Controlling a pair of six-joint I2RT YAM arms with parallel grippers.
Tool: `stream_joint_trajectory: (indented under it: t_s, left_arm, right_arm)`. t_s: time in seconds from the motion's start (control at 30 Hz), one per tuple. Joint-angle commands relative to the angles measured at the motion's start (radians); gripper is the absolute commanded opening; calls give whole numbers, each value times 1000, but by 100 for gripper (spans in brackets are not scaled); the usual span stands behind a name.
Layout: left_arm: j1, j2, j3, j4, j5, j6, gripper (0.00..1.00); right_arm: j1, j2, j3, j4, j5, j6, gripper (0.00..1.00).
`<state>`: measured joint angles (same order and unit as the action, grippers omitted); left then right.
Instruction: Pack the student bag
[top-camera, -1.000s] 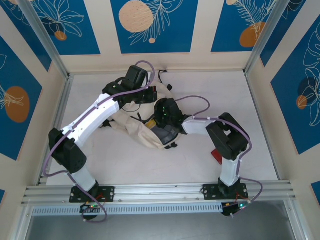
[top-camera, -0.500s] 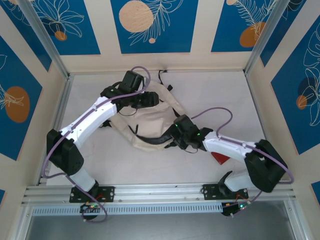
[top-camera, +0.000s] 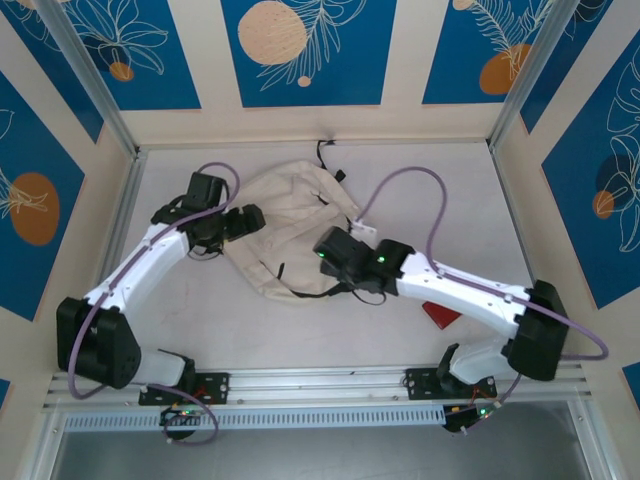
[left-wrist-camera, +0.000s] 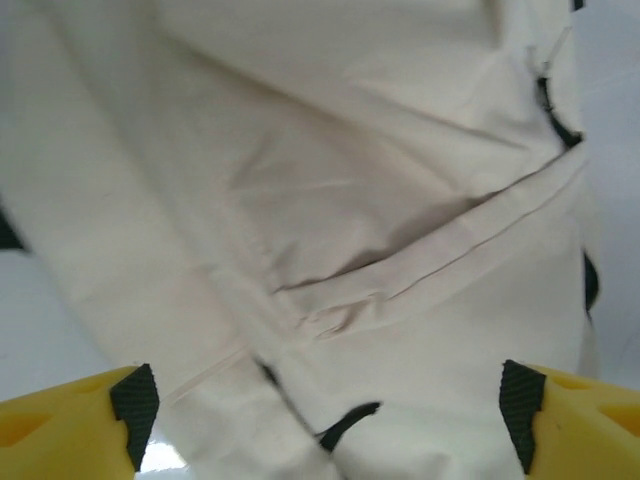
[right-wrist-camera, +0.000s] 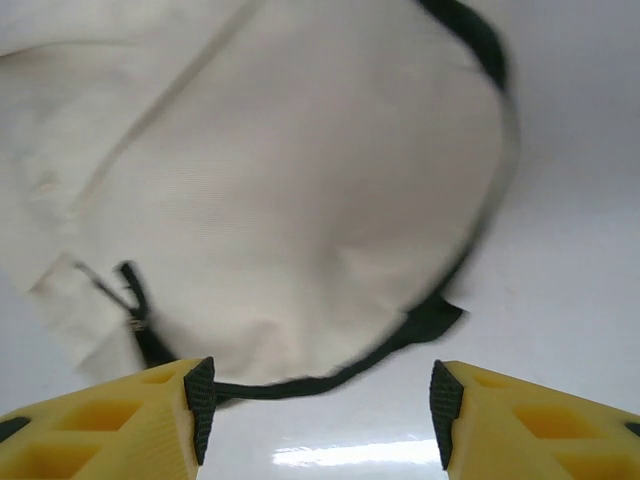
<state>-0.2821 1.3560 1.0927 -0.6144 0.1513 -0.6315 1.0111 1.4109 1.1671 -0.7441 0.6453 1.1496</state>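
We see the soft cream canvas backpack with black straps (top-camera: 295, 215) lying crumpled on the white table (top-camera: 500, 230), toward the back middle. Our left gripper (left-wrist-camera: 325, 400) hangs over its creased cloth, jaws wide apart, holding nothing. Our right gripper (right-wrist-camera: 320, 400) faces the backpack's black-edged side, jaws apart and empty too.

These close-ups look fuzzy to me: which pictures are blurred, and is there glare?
Right wrist view: the student bag is soft and blurred, and a bright glare streak lies on the table between the right fingers. Left wrist view: slightly soft, with a shadow under a cloth fold. Top external view: sharp, evenly lit.
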Motion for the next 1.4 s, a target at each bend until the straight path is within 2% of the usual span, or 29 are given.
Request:
stream_joint_trajectory:
  t_s: [0.0,0.07,0.23,0.33,0.57,0.93,1.13,1.37]
  left_arm:
    - [42,-77,-71,-7,-21,-5,96]
    - [63,-112,-111,-10,-34,-6,100]
    - [103,-171,-169,-17,-62,-8,100]
    - [120,-181,-170,-9,-54,-17,100]
    - [142,-203,-182,13,-52,-35,100]
    - [148,-207,-197,24,-28,-32,100]
    - [148,-207,-199,23,-22,-30,100]
    - [149,-213,-202,25,-15,-30,100]
  right_arm:
    - [37,135,111,40,-44,-172,60]
    - [59,223,185,57,-82,-198,60]
    - [80,392,322,97,-207,-205,56]
    - [84,452,357,106,-228,-189,53]
    - [70,534,391,91,-215,-102,42]
    - [27,660,497,-25,-120,-12,38]
    - [26,715,533,1,-167,-37,38]
    - [20,755,555,-7,-145,-27,36]
